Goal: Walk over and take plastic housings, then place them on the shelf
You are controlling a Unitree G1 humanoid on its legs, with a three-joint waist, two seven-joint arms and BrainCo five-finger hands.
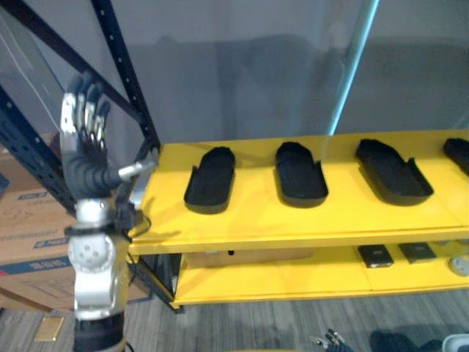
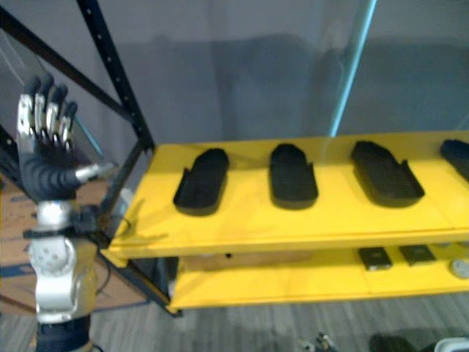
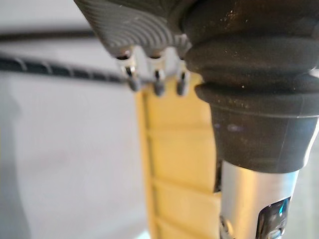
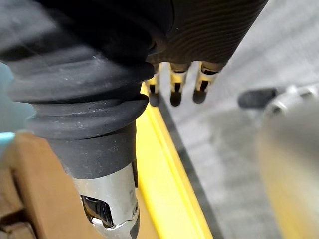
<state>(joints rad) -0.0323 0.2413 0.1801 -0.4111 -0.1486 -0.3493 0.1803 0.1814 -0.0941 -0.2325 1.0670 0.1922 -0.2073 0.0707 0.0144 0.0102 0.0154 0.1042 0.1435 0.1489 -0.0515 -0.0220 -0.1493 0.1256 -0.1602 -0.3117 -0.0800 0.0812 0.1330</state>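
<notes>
Left hand was up beside the yellow shelf, fingers straight, empty; black plastic housings lay along it; right hand seemingly hung relaxed.

The light was soft and even, falling from above, neither harsh nor dim. To the right of the raised left hand, the yellow shelf took most of it and shone brightest, with a darker strip along its far edge. The black housings stayed matte and dark, each with only a thin, faint shadow at its base. The lower shelf lay in shade toward its back. A broad soft shadow crossed the grey wall beyond the hand. Small glints sat on the left hand's silver fingers and on the right hand.
</notes>
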